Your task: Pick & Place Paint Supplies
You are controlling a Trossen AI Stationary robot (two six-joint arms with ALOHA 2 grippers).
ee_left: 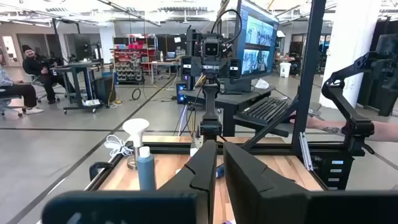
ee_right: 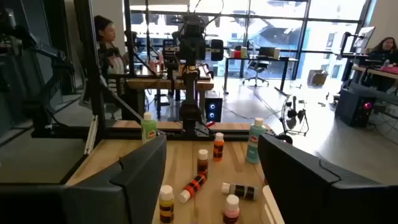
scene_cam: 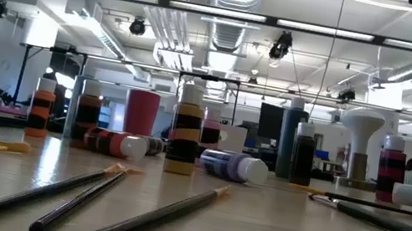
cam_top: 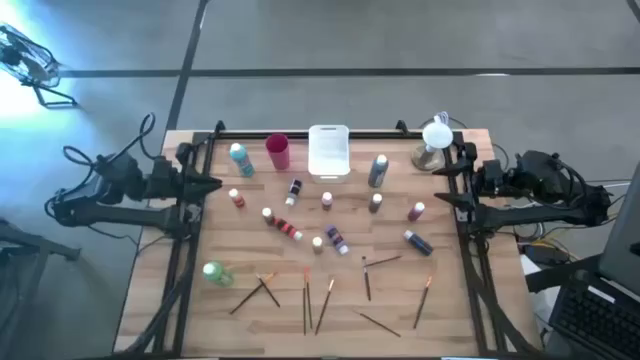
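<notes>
Nothing picked yet — paint bottles (cam_top: 300,215) centre, paintbrushes (cam_top: 320,295) at 6 o'clock. Left gripper (cam_top: 215,183) at 9, fingers nearly together; right gripper (cam_top: 445,197) at 3, wide, empty.

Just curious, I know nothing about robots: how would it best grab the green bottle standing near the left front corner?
Probably by its body, below the cap, coming straight down from above. The green bottle stands upright and apart from the crossed brushes, so the left pincer, parked at the table's left edge, has room around it.
</notes>
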